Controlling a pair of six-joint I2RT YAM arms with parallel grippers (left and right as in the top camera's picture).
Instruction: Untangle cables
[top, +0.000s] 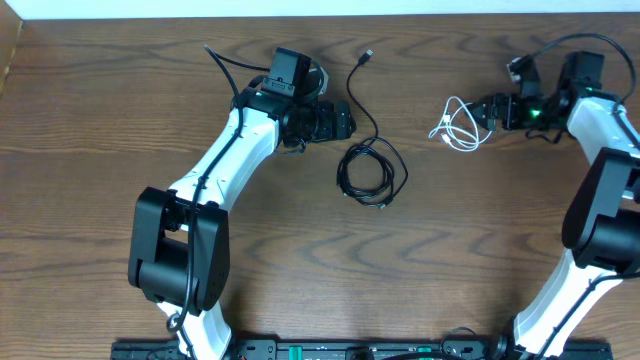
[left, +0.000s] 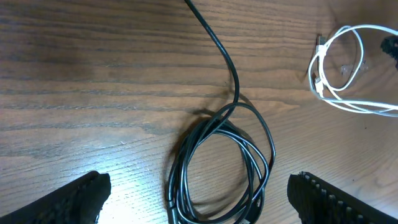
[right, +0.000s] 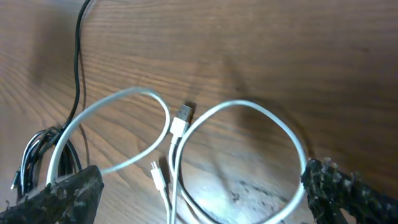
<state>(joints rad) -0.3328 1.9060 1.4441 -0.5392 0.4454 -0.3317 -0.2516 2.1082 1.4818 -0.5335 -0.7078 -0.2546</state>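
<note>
The black cable (top: 343, 168) lies on the table as a loose coil, with one tail running up to a plug (top: 368, 55). In the left wrist view the coil (left: 183, 157) lies between and just ahead of my open left gripper (left: 199, 208). In the overhead view my left gripper (top: 347, 120) is just up-left of the coil. The white cable (top: 462, 135) lies in loops to the right, apart from the black one. My right gripper (top: 487, 112) is at its right side. In the right wrist view it (right: 205, 202) is open, with the white loops (right: 178, 129) lying between its fingers.
The wooden table (top: 300, 260) stretches toward the front. The white cable also shows at the top right of the left wrist view (left: 348, 102), and the black coil at the left edge of the right wrist view (right: 34, 162). Thicker black wires run from both arms.
</note>
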